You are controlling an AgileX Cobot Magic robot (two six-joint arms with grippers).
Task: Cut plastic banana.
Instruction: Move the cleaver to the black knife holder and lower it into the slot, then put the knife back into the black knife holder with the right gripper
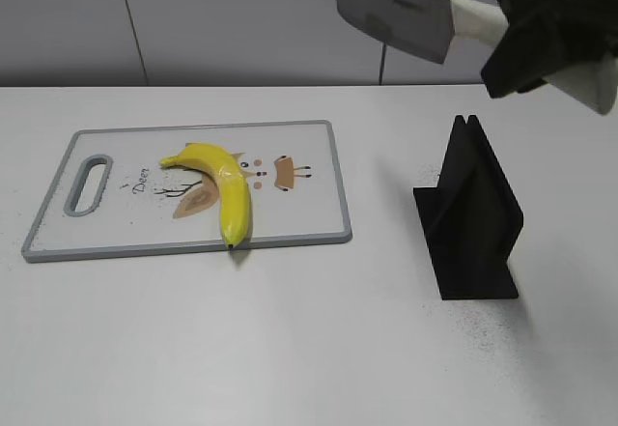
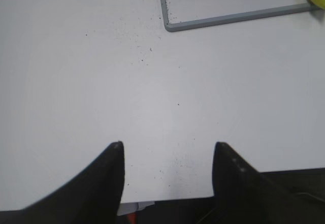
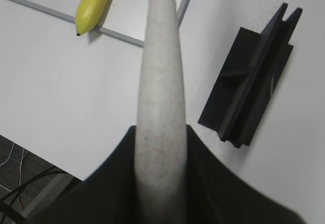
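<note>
A pale grey panelled wall (image 1: 193,20) stands behind a white counter (image 1: 290,349), which is dusted with fine dark specks. On the counter lies a white cutting board (image 1: 116,223) with a grey rim, a slot handle at one end and a small printed drawing. Well below and ahead of the right jaws (image 3: 160,148), a black slotted knife stand (image 1: 470,215) sits upright on the counter, apart from the board. The right jaws are raised high above the counter and clenched on the pale handle of a knife (image 1: 396,14), whose broad grey blade points toward the board side; in the right wrist view the handle (image 3: 158,97) runs straight out from between the jaws. The banana (image 1: 224,186) lies on the board, far ahead of and below the right jaws, its dark tip reaching past the near rim of the board. The left jaws (image 2: 167,145) are released, spread wide over bare counter; the board's corner lies well ahead of them, with a sliver of the banana at the far right edge of that view.
</note>
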